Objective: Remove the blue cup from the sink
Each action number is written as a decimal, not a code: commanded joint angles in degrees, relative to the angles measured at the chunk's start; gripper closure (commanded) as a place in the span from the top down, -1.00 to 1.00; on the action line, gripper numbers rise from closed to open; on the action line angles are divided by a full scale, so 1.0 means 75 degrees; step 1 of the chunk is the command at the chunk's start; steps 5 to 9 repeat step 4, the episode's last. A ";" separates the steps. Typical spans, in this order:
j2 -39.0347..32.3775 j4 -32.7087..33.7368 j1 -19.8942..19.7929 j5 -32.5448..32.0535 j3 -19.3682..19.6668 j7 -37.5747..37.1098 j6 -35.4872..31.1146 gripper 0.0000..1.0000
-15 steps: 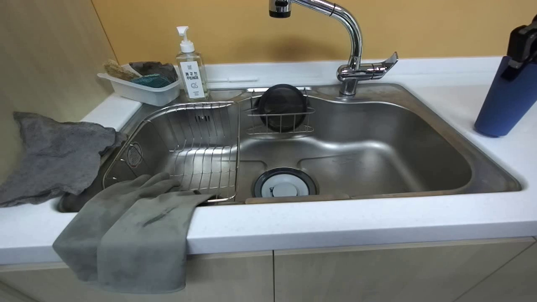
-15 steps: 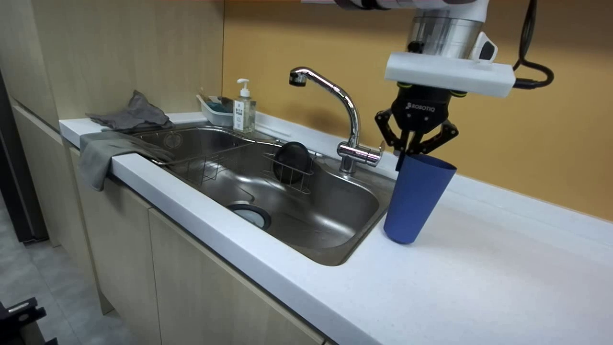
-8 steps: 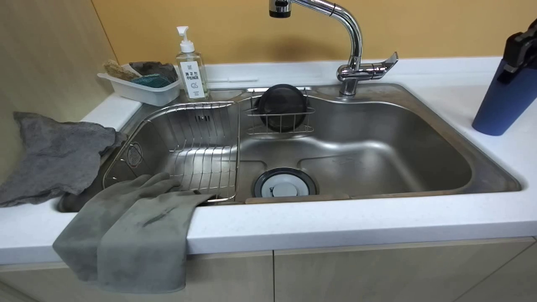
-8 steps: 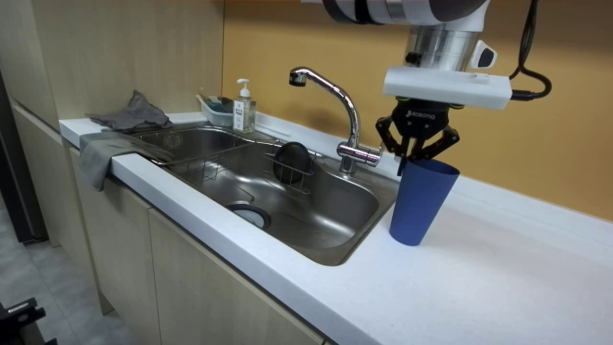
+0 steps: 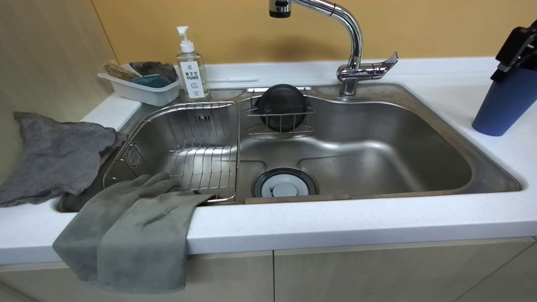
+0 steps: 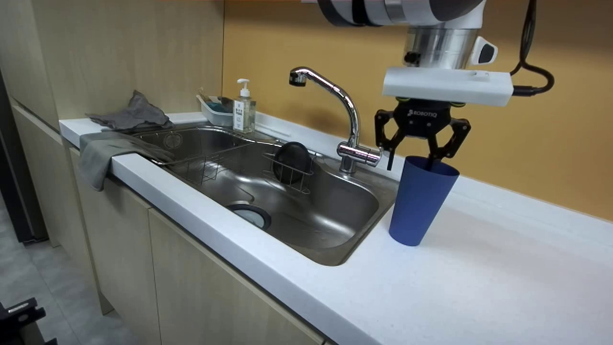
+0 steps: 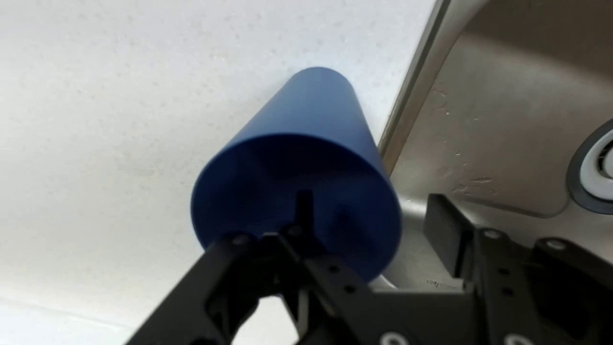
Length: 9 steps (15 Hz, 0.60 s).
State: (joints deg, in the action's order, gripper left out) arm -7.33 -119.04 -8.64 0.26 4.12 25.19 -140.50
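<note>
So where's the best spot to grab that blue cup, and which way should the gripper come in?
I'd pinch the blue cup by its rim, on the side nearest the sink, coming down from above. The mouth opens upward, the edge looks thin, and no handle shows. The gripper stands open astride that edge, so closing there would probably work.

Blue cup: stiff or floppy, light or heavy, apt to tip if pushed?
Probably stiff: the blue cup shows an evenly round mouth and no visible dents. Likely light for its size if empty, since its wall looks thin. A sideways nudge from the gripper could well tip it, as it tapers to a base narrower than its top.
</note>
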 commanded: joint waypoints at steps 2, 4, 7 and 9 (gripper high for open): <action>0.0538 -0.0045 0.0168 -0.0597 0.0101 -0.1088 0.0266 0.97; 0.0728 -0.0021 0.0202 -0.0598 0.0057 -0.1280 0.0563 1.00; 0.0728 -0.0021 0.0202 -0.0598 0.0057 -0.1280 0.0563 1.00; 0.0728 -0.0021 0.0202 -0.0598 0.0057 -0.1280 0.0563 1.00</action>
